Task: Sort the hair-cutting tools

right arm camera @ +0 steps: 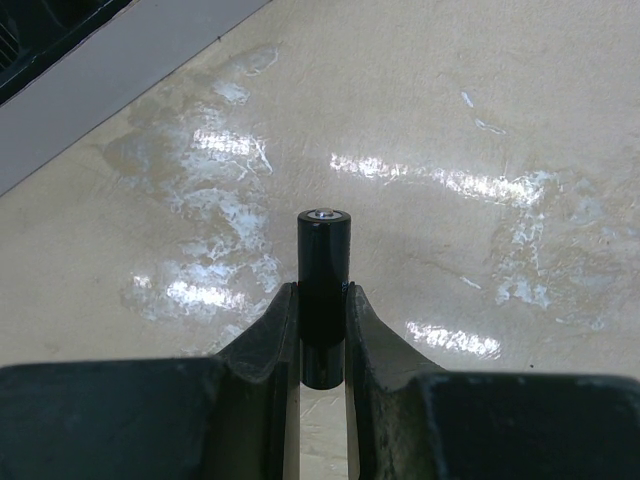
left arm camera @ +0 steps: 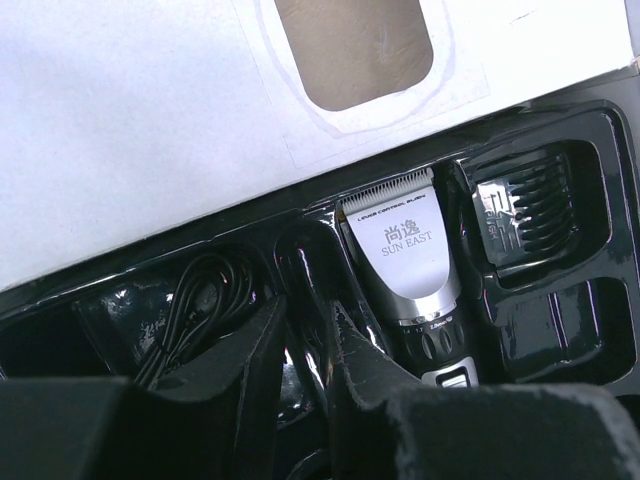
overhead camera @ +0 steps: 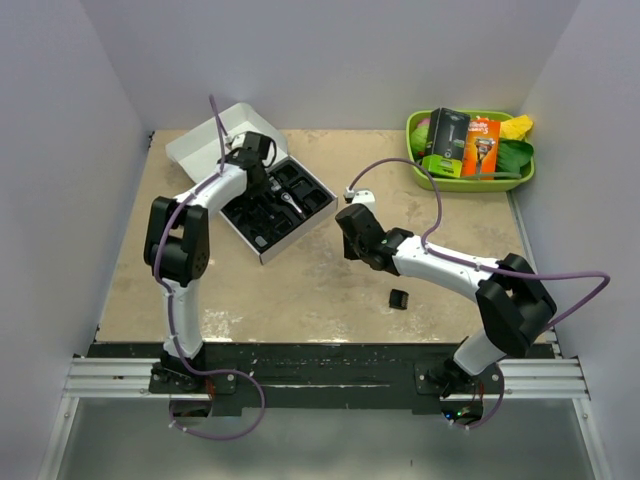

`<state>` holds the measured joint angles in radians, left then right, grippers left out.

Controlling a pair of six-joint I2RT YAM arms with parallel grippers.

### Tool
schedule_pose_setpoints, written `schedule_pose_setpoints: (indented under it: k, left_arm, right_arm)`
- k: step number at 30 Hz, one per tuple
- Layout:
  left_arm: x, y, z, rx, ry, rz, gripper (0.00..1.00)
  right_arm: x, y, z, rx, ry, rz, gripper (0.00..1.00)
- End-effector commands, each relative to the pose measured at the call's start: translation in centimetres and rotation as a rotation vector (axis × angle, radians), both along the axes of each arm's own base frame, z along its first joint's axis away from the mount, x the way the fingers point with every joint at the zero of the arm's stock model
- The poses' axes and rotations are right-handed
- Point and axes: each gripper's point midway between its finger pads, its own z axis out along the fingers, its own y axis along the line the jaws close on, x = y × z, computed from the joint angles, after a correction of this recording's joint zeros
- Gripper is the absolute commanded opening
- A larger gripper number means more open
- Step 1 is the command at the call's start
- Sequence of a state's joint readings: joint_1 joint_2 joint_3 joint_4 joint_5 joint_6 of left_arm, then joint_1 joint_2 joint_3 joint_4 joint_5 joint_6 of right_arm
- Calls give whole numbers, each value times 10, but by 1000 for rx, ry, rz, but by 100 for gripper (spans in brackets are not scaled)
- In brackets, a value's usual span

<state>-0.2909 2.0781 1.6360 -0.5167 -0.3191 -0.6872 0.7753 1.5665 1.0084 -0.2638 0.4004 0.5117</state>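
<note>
Right pincer (right arm camera: pixel 321 292) pinches a glossy black cylinder (right arm camera: pixel 324 250) (silver-tipped end).

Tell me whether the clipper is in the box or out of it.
In. The clipper lies flat in a moulded slot of the black insert, its blade end toward the white lid.
</note>
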Motion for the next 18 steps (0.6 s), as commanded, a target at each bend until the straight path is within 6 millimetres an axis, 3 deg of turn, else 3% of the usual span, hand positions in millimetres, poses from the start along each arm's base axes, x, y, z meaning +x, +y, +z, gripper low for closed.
schedule_pose_setpoints:
  k: [1,11,18]
  left_arm:
    - [9,1,-4,-12,-16,26,26]
    - [-4,1,-21,-14,25,23,27]
    - [-13,2,-23,-20,28,26,29]
  right_arm:
    - [4,6,2,19,-24,10,0]
    - [2,5,2,26,-25,7,0]
    - [0,7,2,40,-19,15,0]
